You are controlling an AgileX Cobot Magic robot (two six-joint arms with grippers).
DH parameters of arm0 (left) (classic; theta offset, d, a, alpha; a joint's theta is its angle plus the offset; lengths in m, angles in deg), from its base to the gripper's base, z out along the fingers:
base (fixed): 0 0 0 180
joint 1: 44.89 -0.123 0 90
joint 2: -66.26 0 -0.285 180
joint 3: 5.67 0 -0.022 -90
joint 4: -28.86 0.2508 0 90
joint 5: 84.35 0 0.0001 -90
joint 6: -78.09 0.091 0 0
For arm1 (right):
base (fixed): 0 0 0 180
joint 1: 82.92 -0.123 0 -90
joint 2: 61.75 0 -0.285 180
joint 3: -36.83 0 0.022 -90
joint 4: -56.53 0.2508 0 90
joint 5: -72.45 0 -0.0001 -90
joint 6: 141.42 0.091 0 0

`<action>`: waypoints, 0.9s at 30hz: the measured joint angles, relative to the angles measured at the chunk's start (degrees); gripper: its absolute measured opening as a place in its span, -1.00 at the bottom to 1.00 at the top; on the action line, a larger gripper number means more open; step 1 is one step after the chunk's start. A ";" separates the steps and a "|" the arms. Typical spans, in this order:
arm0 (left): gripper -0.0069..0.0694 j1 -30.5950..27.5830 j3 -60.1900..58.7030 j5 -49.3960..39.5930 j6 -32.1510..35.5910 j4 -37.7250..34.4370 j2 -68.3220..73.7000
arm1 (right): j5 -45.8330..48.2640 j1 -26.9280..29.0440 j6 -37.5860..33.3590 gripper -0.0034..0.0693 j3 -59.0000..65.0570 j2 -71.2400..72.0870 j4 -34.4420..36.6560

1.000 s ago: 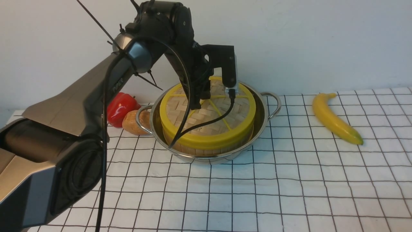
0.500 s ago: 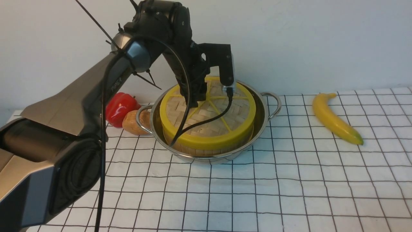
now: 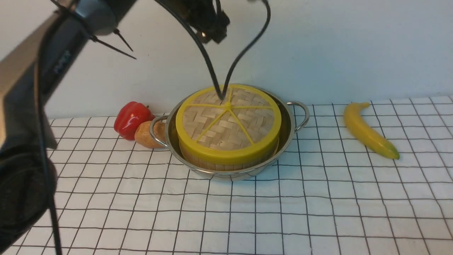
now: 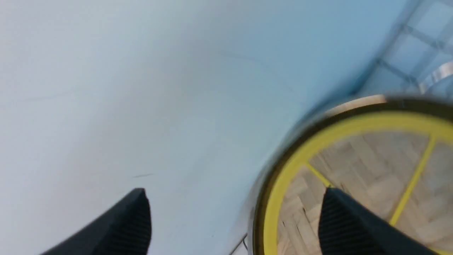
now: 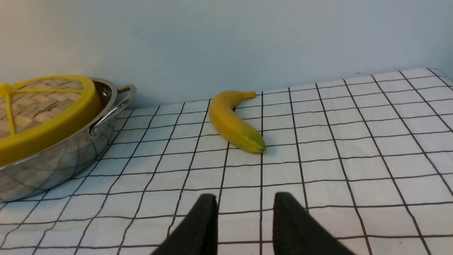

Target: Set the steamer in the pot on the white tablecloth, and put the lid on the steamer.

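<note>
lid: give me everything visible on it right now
The lid is a flat round disc of pale woven bamboo strips in a herringbone pattern, with a thick yellow rim and thin yellow spokes meeting at a small off-centre hub. It lies level on top of the steamer, whose wooden-strip wall shows just below the rim, and both sit inside the pot. Nothing grips it: the left end effector is open and raised above it. A black cable hangs in front of the hub; contact is unclear.

Plain pale blue-grey wall (image 3: 354,46) behind table, soft light
</note>
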 joint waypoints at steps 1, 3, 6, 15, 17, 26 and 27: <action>0.59 0.00 0.00 0.33 -2.76 0.41 -0.77 | 0.00 0.00 0.00 -0.24 0.00 0.00 0.00; 0.49 0.00 0.00 1.11 -7.96 0.99 -2.05 | 0.00 0.00 0.00 -0.24 0.00 0.00 0.00; 0.36 0.00 0.00 2.50 -12.32 1.16 -2.53 | 0.00 0.00 0.00 -0.24 0.00 0.00 0.00; -0.10 0.00 0.00 3.17 -15.54 2.72 -2.40 | 0.00 0.00 0.00 -0.24 0.00 0.00 0.00; -0.18 -0.06 0.00 2.89 -16.99 4.02 -2.40 | 0.00 0.00 0.00 -0.24 0.00 0.00 0.00; -0.40 -0.41 0.00 0.05 -27.37 12.15 -2.72 | 0.00 0.00 0.00 -0.24 0.00 0.00 0.00; -0.41 -0.61 -0.06 -1.74 -30.19 14.99 -3.42 | 0.00 0.00 0.00 -0.24 0.00 0.00 0.00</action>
